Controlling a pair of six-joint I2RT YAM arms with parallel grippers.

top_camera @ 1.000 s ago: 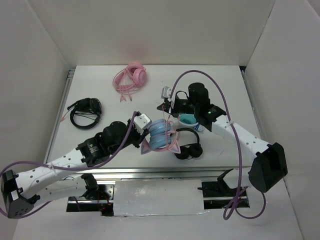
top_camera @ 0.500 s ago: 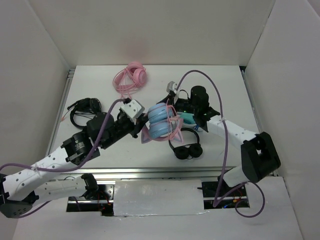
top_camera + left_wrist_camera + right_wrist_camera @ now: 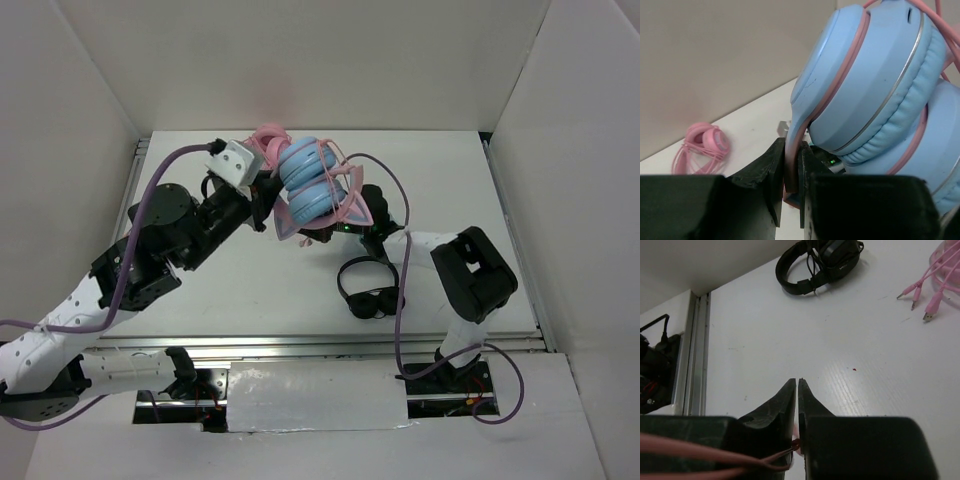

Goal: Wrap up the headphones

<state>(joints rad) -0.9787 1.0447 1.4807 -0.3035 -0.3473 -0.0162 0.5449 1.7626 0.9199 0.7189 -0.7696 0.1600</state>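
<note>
The headphones (image 3: 308, 185), with light blue ear cups and a pink cat-eared headband, hang in the air over the back middle of the table. My left gripper (image 3: 262, 205) holds them from the left. In the left wrist view its jaws (image 3: 791, 165) are shut on the pink headband arm just below the blue cup (image 3: 875, 90). My right gripper (image 3: 798, 390) is low over the table, largely hidden under the headphones in the top view. Its jaws are almost touching, with the thin pink cable (image 3: 715, 452) pinched deep between them.
A black headset (image 3: 370, 292) lies on the table at front centre. An all-pink pair (image 3: 264, 136) lies at the back, half hidden behind the lifted headphones. Another black headset (image 3: 820, 260) and loose pink plugs (image 3: 925, 300) show in the right wrist view. White walls enclose the table.
My left arm has lifted the headphones up and toward the back. The right arm has swung in beneath them, its jaws opening briefly and closing again on the cable.
</note>
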